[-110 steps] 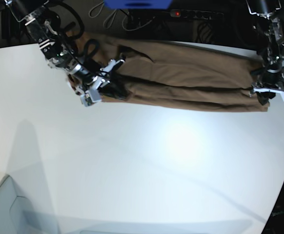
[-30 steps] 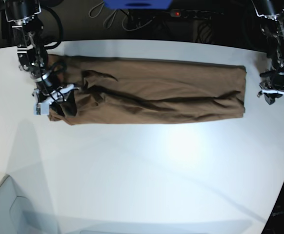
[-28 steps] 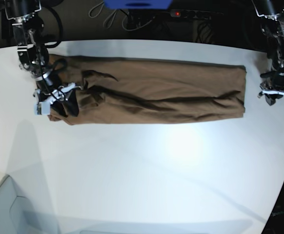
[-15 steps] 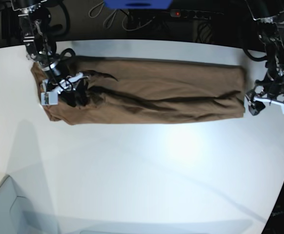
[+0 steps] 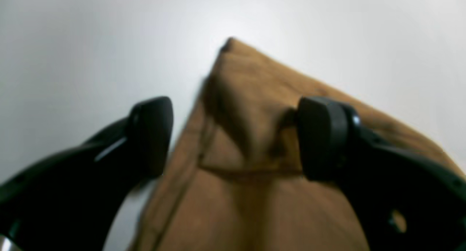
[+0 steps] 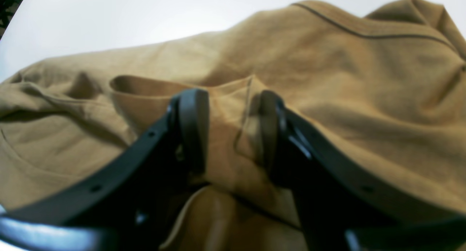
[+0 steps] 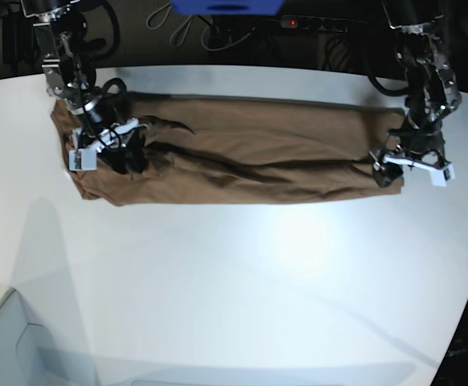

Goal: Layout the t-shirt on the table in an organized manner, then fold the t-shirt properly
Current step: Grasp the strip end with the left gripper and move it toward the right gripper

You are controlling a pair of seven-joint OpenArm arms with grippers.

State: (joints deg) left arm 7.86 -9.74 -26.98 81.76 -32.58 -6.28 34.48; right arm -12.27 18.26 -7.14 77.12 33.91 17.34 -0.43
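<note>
We are holding our right gripper part open over a fold of the t-shirt [image 7: 250, 157] while our left gripper [image 5: 233, 138] is straddling its corner, jaws apart, readying 1 more fold.

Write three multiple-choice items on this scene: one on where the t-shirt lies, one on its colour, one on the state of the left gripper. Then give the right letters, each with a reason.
1. Where does the t-shirt lie on the table?
A. along the far side
B. at the near edge
C. hanging off the front

2. What colour is the t-shirt?
A. blue
B. brown
C. white

3. How does the left gripper stand?
A. shut on a sleeve
B. out of view
C. open, jaws astride a corner of the shirt

Answers:
1 A: in the base view the shirt stretches as a long band along the table's far side, the near part bare.
2 B: every view shows plain brown fabric.
3 C: the left wrist view shows the fingers spread wide, with the fabric corner between them.
</note>
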